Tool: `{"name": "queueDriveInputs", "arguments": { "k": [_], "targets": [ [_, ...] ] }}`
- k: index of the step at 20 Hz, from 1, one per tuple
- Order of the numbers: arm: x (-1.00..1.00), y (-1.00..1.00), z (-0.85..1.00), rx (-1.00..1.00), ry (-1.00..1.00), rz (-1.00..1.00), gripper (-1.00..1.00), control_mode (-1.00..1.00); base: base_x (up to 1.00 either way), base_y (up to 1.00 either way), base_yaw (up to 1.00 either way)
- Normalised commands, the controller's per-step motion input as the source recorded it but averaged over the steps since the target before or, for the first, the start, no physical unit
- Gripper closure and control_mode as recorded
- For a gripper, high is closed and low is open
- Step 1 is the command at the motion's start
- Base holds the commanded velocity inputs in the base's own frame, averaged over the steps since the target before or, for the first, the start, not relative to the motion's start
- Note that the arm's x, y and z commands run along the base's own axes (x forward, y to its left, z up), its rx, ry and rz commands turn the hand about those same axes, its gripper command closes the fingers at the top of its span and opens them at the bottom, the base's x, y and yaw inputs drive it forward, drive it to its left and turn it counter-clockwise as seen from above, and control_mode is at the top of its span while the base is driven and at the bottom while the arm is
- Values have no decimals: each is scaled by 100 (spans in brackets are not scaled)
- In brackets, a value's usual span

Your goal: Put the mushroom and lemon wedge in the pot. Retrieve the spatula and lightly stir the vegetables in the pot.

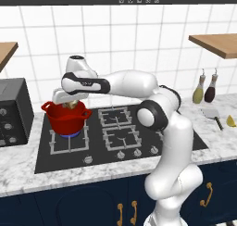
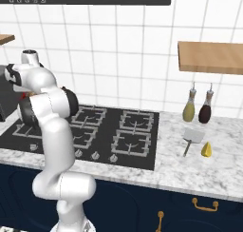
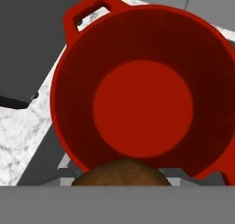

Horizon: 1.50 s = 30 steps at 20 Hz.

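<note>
the hand point(image 1: 70, 103), part open around the mushroom point(image 3: 120, 173), hangs right above the empty pot point(image 3: 142, 35), straight below it.

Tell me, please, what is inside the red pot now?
In the hand view the pot holds nothing: its bare red bottom shows. The mushroom hangs above its near rim, at the gripper. The mushroom covers a small part of that rim.
</note>
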Motion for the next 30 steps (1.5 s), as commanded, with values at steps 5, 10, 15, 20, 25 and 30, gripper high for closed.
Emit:
{"name": "queueDriveInputs", "arguments": {
  "k": [5,10,15,20,25,30],
  "targets": [
    [11,2,-25,0,0,0,100,-100,0,0,0],
    [8,10,-33,0,0,0,100,-100,0,0,0],
    [3,7,-34,0,0,0,100,-100,0,0,0],
    [4,0,-20,0,0,0,100,-100,0,0,0],
    [0,0,-16,0,0,0,100,-100,0,0,0],
    [1,3,-17,0,0,0,100,-100,0,0,0]
  ]
}}
